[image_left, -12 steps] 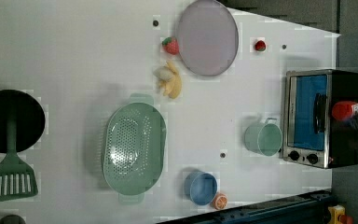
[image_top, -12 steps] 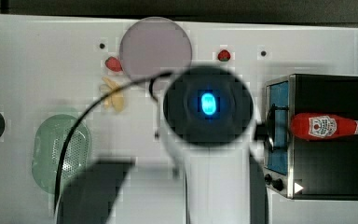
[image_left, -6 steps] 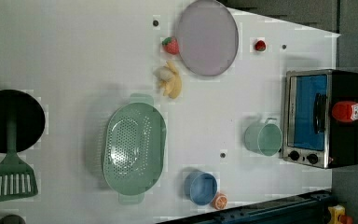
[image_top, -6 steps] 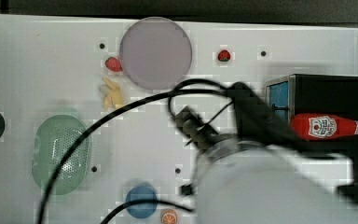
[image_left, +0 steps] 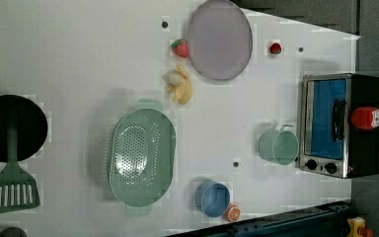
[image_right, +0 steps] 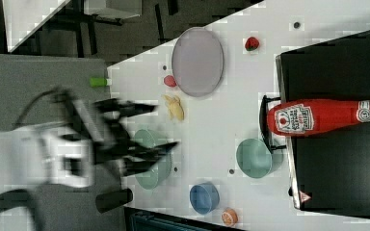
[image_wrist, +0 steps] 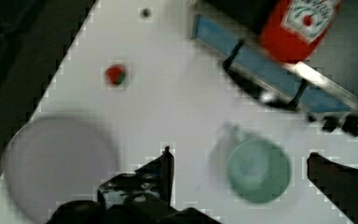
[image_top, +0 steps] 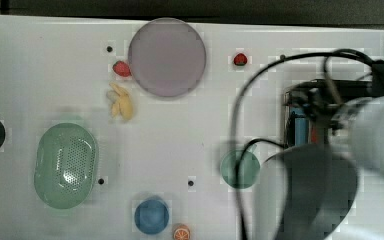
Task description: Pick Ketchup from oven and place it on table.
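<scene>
- While your arm [image_top: 330, 165] hangs blurred over the top view's right side, covering most of the oven there, the ketchup [image_right: 325, 117] lies on its side on the oven's black top.
- In the right view, the bottle's white cap points to the right view's right and its label end hangs over the oven's front edge, above the door handle.
- In the left view, the oven [image_left: 343, 126] stands at the tabletop's right end, blue glass door facing the teal mug [image_left: 278, 146], with the ketchup seen end-on atop it.
- Your pincer [image_wrist: 240, 170] is spread wide and holds nothing; in the wrist view its two dark fingers [image_wrist: 161, 172] frame the mug, with bare white tabletop [image_wrist: 168, 107] between them.
- In the wrist view, the ketchup sits well apart from the pincer, beyond the oven's door and knobs.
- In the right view, the pincer appears as a dark blur in front of the green colander [image_right: 152, 159], far from the oven.
- A lilac plate [image_top: 166, 56] lies near the tabletop's far edge in the top view, with a strawberry [image_top: 122, 68] touching its left rim and a second strawberry [image_top: 239, 59] well apart to its right.
- A peeled banana [image_top: 121, 103] lies just below the first strawberry in the top view.
- A blue bowl [image_top: 151, 216] and an orange slice [image_top: 181, 231] sit side by side at the top view's lower edge.
- In the left view, a black pan [image_left: 11, 127] with a green spatula [image_left: 11, 182] resting across it sits at the left view's left.
</scene>
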`<state>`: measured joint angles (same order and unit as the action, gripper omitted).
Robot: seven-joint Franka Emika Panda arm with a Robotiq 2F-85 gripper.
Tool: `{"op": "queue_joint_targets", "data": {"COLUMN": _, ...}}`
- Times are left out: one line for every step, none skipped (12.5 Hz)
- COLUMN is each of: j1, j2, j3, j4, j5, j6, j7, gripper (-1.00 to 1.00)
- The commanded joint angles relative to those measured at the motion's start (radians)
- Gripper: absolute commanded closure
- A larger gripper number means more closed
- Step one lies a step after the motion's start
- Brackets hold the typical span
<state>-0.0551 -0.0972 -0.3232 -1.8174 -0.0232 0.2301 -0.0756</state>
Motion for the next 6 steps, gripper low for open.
{"op": "queue_joint_targets", "data": {"j1": -0.038, "j2": 0.064, "j3": -0.098, "j4": -0.021, "j5": -0.008, "j6": 0.108, "j7": -0.016, "gripper": -1.00}}
{"op": "queue_joint_targets", "data": {"j1": -0.038, "j2": 0.099, "j3": -0.126, "j4": -0.021, "j5": -0.007, "j6": 0.150, "j7": -0.016, "gripper": -1.00}}
{"op": "queue_joint_targets", "data": {"j1": -0.039, "j2": 0.135, "j3": -0.151, "j4": -0.022, "j5": -0.006, "j6": 0.190, "j7": -0.016, "gripper": -1.00}}
{"op": "queue_joint_targets", "data": {"j1": -0.040, "j2": 0.169, "j3": -0.174, "j4": -0.022, "j5": -0.002, "j6": 0.224, "j7": -0.016, "gripper": -1.00}}
{"op": "queue_joint_targets", "data": {"j1": -0.042, "j2": 0.204, "j3": -0.196, "j4": -0.022, "j5": 0.007, "j6": 0.261, "j7": -0.016, "gripper": -1.00}}
{"op": "queue_joint_targets", "data": {"j1": -0.046, "j2": 0.237, "j3": -0.214, "j4": -0.021, "j5": 0.030, "j6": 0.301, "j7": -0.016, "gripper": -1.00}}
